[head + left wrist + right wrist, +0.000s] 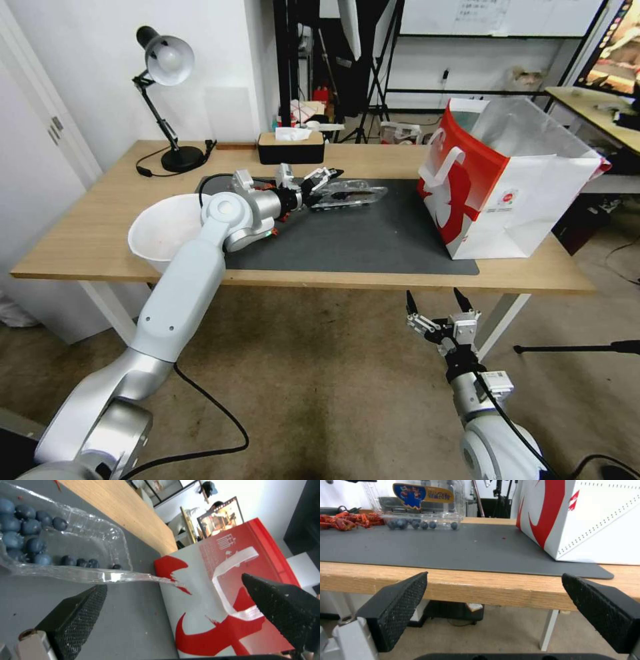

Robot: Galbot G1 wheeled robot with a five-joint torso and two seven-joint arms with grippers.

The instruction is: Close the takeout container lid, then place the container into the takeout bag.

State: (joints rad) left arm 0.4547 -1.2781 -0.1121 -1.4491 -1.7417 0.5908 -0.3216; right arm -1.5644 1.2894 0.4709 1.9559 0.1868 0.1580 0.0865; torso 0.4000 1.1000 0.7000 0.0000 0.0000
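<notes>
The takeout container [353, 193], a clear clamshell holding dark blueberries [30, 542], lies on the grey mat [353, 240] at mid-table. In the right wrist view its lid [423, 493], with a blue and yellow label, stands raised above the box [420, 523]. My left gripper [325, 181] is at the container's left end, open; a clear plastic rim [110, 576] runs just past one fingertip [90, 600]. The red-and-white takeout bag [500, 187] stands upright and open at the mat's right end. Below the table's front edge my right gripper [437, 308] hangs open, holding nothing.
A large white bowl [167, 227] sits at the mat's left edge under my left arm. A desk lamp [167, 60] and a tissue box [291, 147] stand at the back. Red crayfish [346, 521] lie left of the container. The wooden table edge [486, 587] faces the right gripper [494, 575].
</notes>
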